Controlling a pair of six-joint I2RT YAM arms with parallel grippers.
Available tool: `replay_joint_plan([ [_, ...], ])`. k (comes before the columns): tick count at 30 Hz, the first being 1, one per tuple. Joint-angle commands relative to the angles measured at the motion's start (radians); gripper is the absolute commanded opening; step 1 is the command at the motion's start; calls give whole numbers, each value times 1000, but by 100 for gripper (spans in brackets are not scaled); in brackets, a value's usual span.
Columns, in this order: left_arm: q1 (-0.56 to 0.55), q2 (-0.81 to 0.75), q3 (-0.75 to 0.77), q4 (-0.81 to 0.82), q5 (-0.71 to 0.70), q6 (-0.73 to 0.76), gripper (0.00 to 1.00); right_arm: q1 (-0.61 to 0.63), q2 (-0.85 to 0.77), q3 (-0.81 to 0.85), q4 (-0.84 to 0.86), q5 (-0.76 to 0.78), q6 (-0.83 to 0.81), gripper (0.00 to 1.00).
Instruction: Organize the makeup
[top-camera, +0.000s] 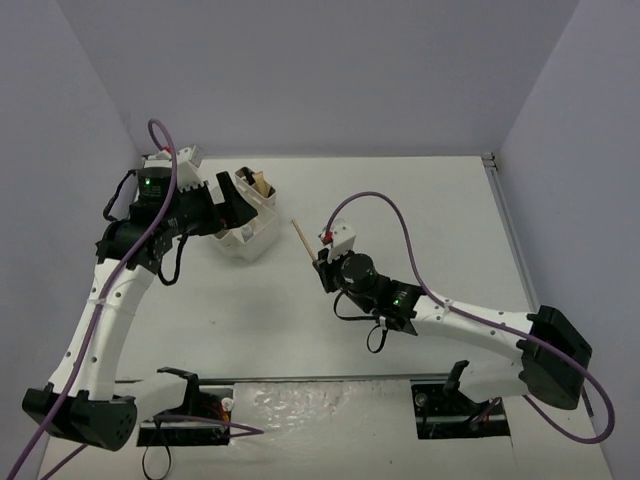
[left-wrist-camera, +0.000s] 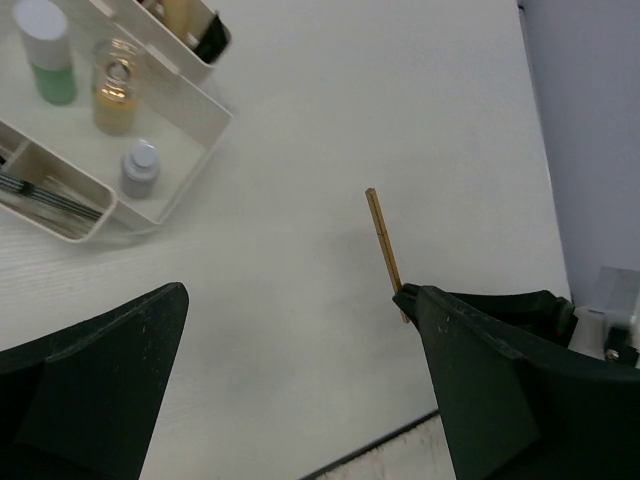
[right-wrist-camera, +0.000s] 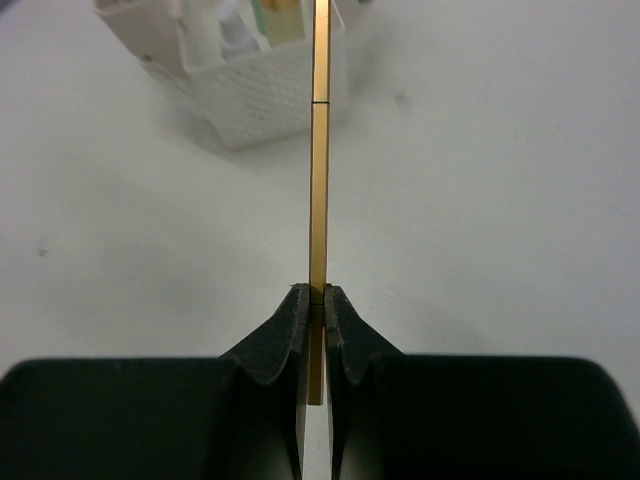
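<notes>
My right gripper (right-wrist-camera: 317, 300) pinches the gold stick (right-wrist-camera: 319, 180) at centre frame; its tip is cut off at the top edge. My left gripper (left-wrist-camera: 292, 292) gapes wide, empty; the white box (left-wrist-camera: 185, 160), upper left, is cropped.

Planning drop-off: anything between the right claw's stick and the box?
Nothing visible: only bare table between the right claw's stick and the box. The left claw is on the box's far side, off that path.
</notes>
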Motion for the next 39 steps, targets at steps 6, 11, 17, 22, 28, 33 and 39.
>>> replay_joint_plan([
  [6, -166, 41, 62, 77, 167, -139, 97, 97, -182, 24, 161, -109, -157, 0],
  [11, -227, 58, 61, 126, 143, -193, 96, 108, -220, 26, 160, -154, -159, 0],
  [17, -249, 67, 63, 134, 146, -216, 76, 110, -239, 10, 163, -158, -161, 0],
  [22, -259, 79, 69, 122, 151, -210, 53, 110, -248, -3, 176, -162, -163, 0],
  [28, -278, 88, 68, 135, 166, -222, 32, 110, -250, -8, 180, -158, -166, 0],
  [33, -291, 90, 70, 139, 163, -222, 6, 110, -250, -12, 181, -150, -166, 0],
  [39, -298, 85, 61, 143, 145, -200, 0, 110, -258, -18, 182, -131, -164, 14],
])
